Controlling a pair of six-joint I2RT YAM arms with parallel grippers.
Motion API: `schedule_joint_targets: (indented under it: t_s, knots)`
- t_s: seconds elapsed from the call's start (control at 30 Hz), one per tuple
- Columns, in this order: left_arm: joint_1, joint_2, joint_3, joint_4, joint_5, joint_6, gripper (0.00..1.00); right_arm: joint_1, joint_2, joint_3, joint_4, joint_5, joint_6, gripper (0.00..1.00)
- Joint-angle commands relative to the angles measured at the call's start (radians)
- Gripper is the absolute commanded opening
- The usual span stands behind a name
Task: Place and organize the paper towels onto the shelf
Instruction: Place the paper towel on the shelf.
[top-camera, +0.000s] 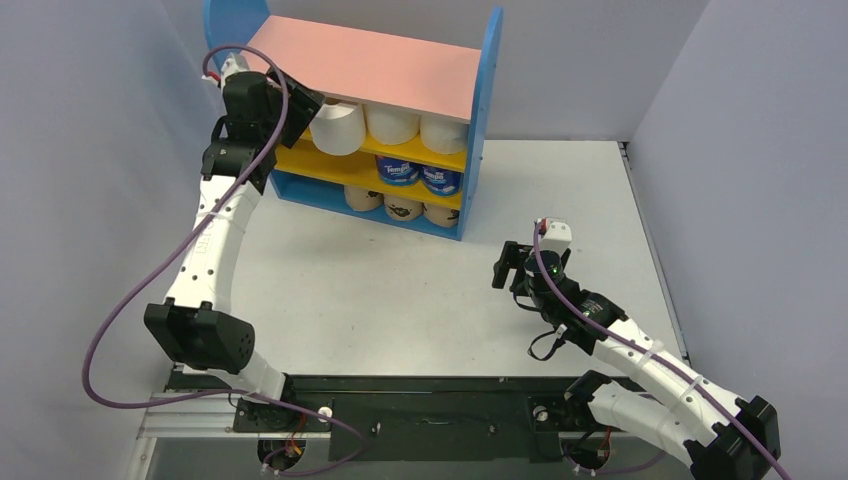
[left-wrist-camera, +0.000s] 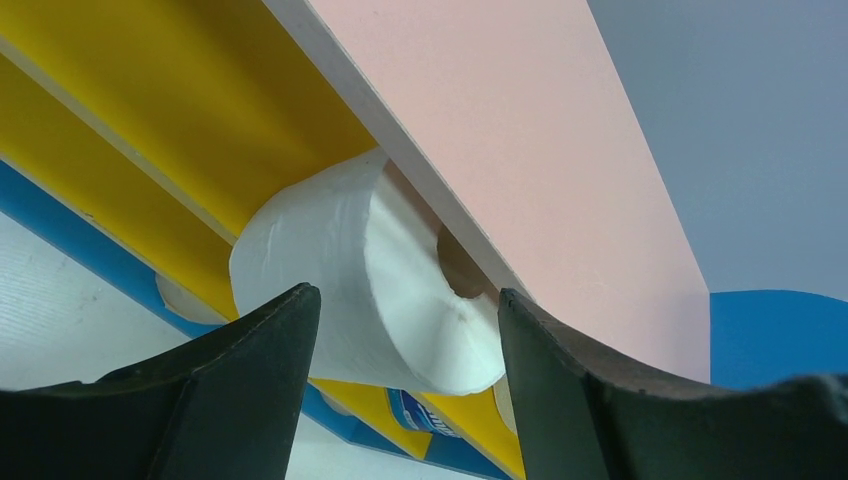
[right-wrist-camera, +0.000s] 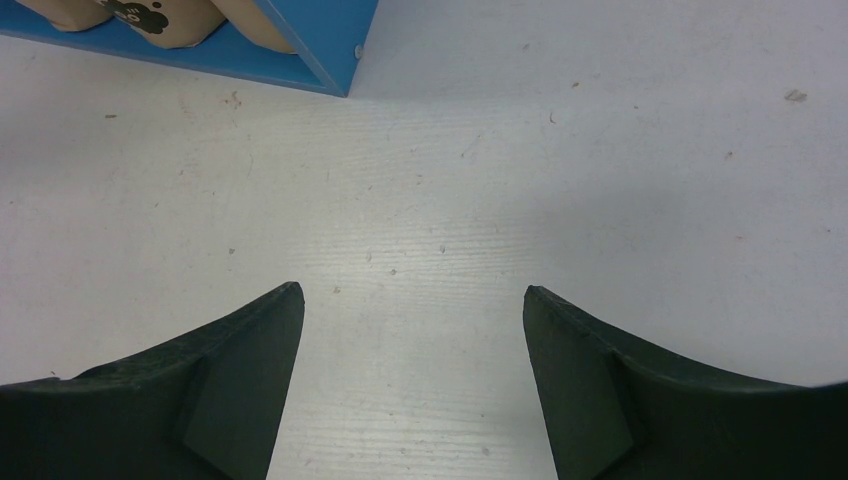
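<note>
**Left arm at the top tier of a shelf lined with paper rolls**

The left gripper (left-wrist-camera: 405, 300) is up at the left end of the shelf (top-camera: 486, 120). Its jaws are parted to either side of a white roll (left-wrist-camera: 340, 270). The wrist view does not show whether the pads press on the roll. The roll's hollow-core end faces the underside of the pink top board (top-camera: 370, 65) and is tucked just behind that board's front edge. Its lower part stands at the front lip of the upper yellow board (top-camera: 420, 153).

Two more white rolls (top-camera: 391, 124) stand beside it to the right, filling that tier up to the right blue side panel.

On the tier below are two blue-wrapped rolls (top-camera: 398, 172), set toward the right, each reading "Tempo" in white letters. Bare yellow board shows to their left.

Three tan rolls (top-camera: 404, 208) with black cartoon prints sit on the blue base. No words can be made out on them.

The right gripper (right-wrist-camera: 412, 290) hangs over the table (top-camera: 400, 290) well in front of the shelf's right end. Its jaws are spread wide and hold nothing, with white tabletop showing between the fingers (right-wrist-camera: 240, 380). In its wrist view the near right corner of the blue base (right-wrist-camera: 340, 75) lies at the upper left, well apart from the fingertips.

A broad open stretch of table runs from the shelf front to the arm bases. Grey walls (top-camera: 80, 150) close in at left, back and right, and the left arm runs close along the left one.
</note>
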Motion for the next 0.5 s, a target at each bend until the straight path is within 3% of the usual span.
schedule_joint_targets:
  t_s: [0.0,0.2,0.47]
  knots:
    - [-0.002,-0.072,-0.019,0.057,0.004,0.028,0.65,-0.009,-0.018,0.025,0.011,0.007,-0.002,0.76]
    - [0.001,-0.152,-0.088,0.070,-0.010,0.080,0.77,-0.008,-0.031,0.022,0.002,0.012,-0.004,0.76]
    - [0.000,-0.404,-0.526,0.419,-0.009,0.226,0.79,-0.008,-0.040,0.007,0.001,0.016,-0.004,0.76]
